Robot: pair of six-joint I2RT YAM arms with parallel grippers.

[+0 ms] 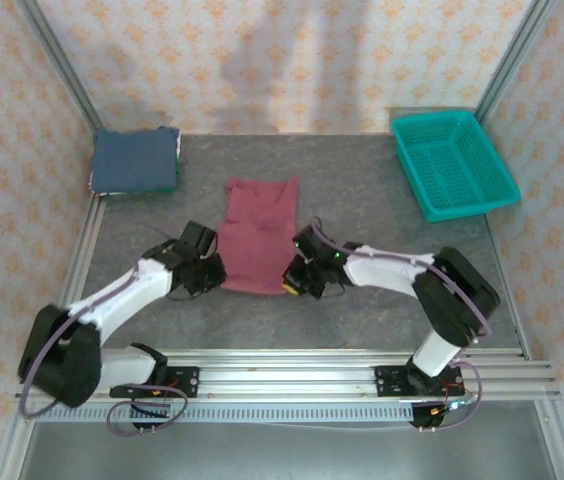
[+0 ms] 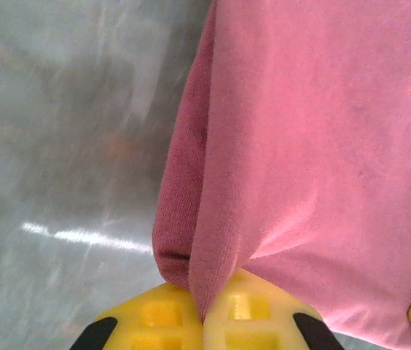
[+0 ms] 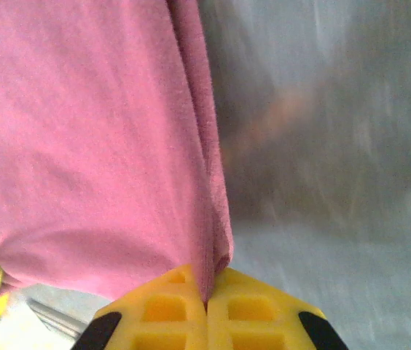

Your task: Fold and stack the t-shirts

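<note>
The maroon t-shirt [image 1: 257,235] lies in the middle of the table [image 1: 382,200], folded into a narrow long shape with its collar end pointing to the far side. Its cloth looks soft and a little wrinkled, with a doubled edge along each long side. At the near left corner, the left gripper [image 1: 210,272] holds the cloth. In the left wrist view its yellow fingers [image 2: 162,317] are pressed together and the maroon t-shirt [image 2: 315,146] is pinched between them. At the near right corner, the right gripper [image 1: 297,278] does the same. In the right wrist view, the folded edge of the shirt [image 3: 81,146] goes down into the closed yellow fingers [image 3: 253,310].

The dark blue t-shirt [image 1: 135,160] lies folded as a flat square in the far left corner, well apart from the maroon one. The teal basket [image 1: 457,165] stands at the far right, a little turned. In the top view both wrists cover the near corners of the maroon t-shirt.
</note>
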